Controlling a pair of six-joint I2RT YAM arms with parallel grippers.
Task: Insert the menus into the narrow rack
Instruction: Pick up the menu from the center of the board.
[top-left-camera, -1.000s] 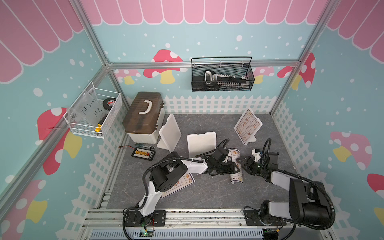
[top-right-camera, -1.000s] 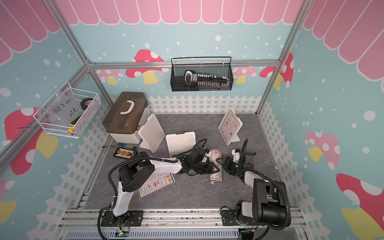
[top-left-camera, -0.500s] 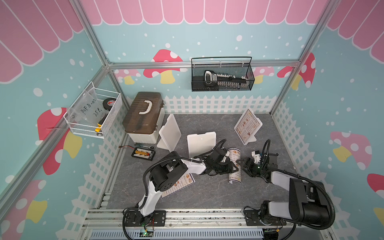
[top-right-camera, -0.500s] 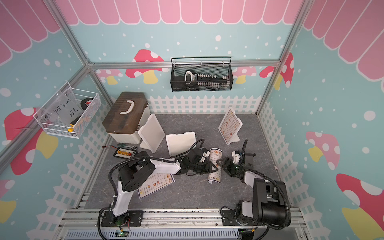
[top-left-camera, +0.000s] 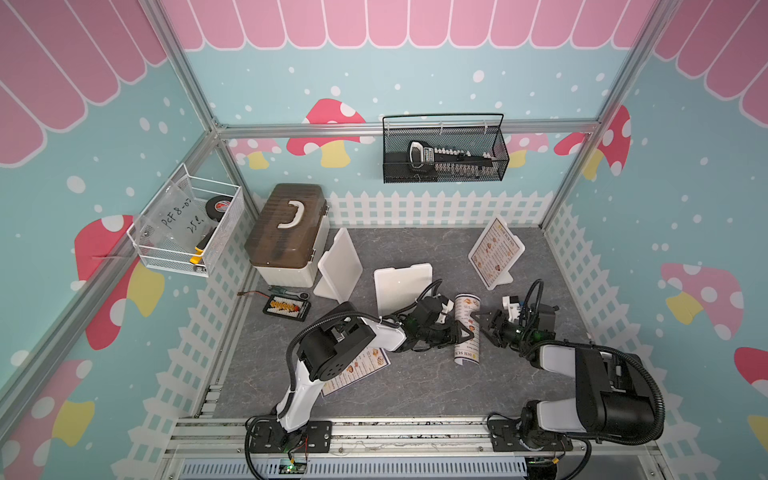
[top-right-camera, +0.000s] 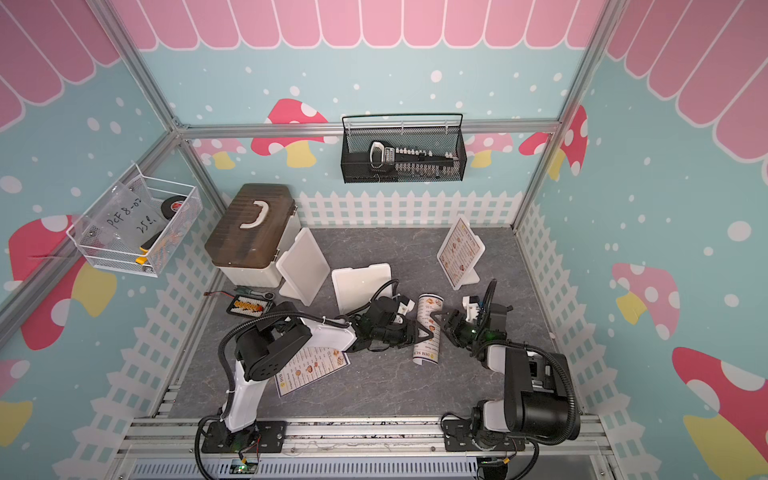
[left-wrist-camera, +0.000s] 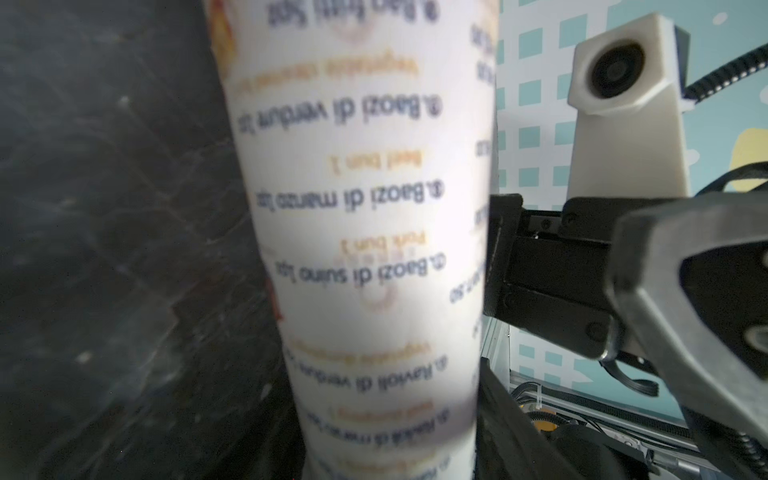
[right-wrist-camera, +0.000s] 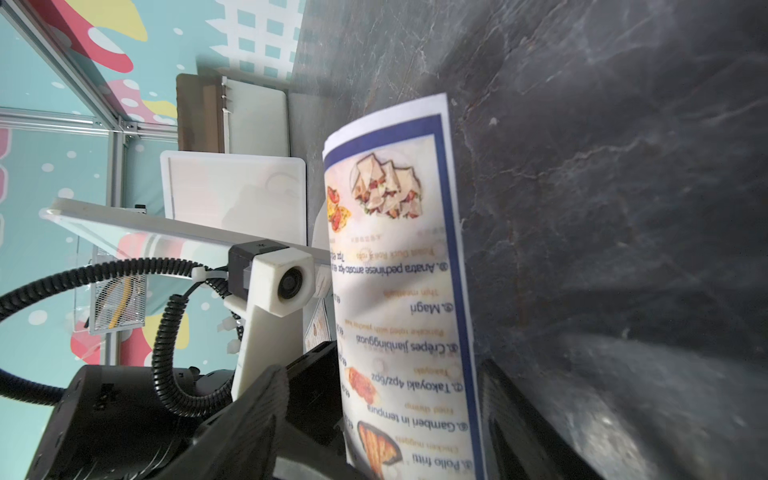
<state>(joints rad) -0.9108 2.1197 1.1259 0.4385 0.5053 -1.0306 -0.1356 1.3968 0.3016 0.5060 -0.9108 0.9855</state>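
menu (right-wrist-camera: 399, 291) photos sharp only at right wrist

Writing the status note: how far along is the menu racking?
The first menu stands in the white rack. The curled menu is between the left gripper and right gripper; grip unclear. The flat menu lies partly under the left arm, not yet racked.

A thin white laminated menu with a dark blue border (top-left-camera: 464, 309) lies curled into a tube between the left gripper (top-left-camera: 469, 333) and the right gripper (top-left-camera: 483, 325). A second menu (top-left-camera: 365, 365) lies flat, partly under the left arm. A third menu (top-left-camera: 494, 249) stands tilted in the white narrow rack (top-left-camera: 505, 279), beyond the right gripper.
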